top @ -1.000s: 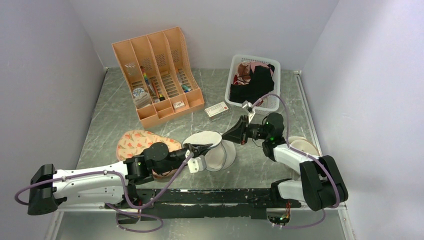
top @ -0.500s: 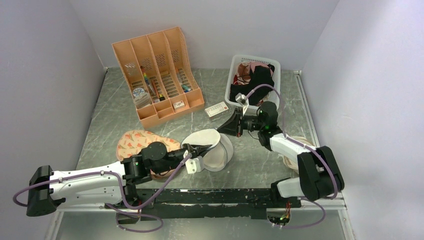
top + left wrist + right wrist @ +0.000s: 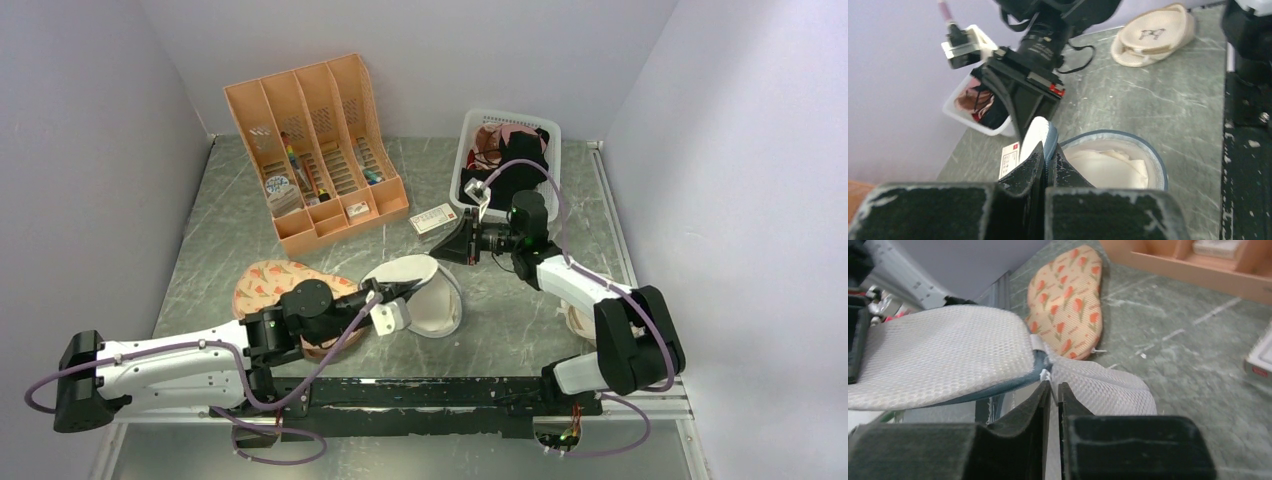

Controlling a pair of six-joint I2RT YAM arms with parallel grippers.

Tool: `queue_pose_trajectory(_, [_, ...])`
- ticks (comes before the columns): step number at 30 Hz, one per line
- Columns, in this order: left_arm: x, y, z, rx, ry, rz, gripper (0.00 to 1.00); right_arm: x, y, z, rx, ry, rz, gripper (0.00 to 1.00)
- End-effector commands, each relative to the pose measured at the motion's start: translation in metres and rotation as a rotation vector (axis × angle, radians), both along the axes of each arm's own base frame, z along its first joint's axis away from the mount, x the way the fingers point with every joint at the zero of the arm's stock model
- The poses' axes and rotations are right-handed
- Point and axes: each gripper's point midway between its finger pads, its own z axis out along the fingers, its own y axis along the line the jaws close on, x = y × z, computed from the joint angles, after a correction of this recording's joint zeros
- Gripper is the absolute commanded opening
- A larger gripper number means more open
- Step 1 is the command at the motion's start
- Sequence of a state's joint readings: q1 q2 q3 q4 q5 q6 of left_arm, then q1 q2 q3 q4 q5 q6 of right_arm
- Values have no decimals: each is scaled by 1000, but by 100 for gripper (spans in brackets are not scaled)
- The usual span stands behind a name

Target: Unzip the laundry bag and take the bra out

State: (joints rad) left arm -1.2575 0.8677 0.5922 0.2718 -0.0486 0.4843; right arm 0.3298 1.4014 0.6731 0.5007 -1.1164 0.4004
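The round white mesh laundry bag [image 3: 408,272] lay on the near side of the peach slotted desk organiser [image 3: 318,150], a little to its right, with its lid tilted up and the dark zipper rim parted. The soft white bra [image 3: 1108,167] sat inside the lower half. The left gripper [image 3: 1048,150] was clamped on the lid's edge. The right gripper [image 3: 1054,385] had its fingers together at the zipper line, though whether they pinched the pull could not be told. A beige, red-patterned pad [image 3: 270,282] lay just in front of the organiser.
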Motion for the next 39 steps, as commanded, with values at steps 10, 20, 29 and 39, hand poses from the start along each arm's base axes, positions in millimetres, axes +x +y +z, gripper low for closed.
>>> queue_pose_trajectory(10, [96, 10, 38, -103, 279, 508, 7, 12, -71, -55, -452, 275, -520, 60])
queue_pose_trajectory(20, [120, 14, 27, -91, 382, 602, 7, -27, -75, -44, -497, 290, -588, 72])
queue_pose_trajectory(29, [131, 19, 22, -125, 447, 639, 7, -31, -64, -52, -493, 231, -705, 80])
queue_pose_trajectory(39, [108, 12, 24, -205, 827, 671, 7, -17, -55, -72, -409, 272, -815, 85])
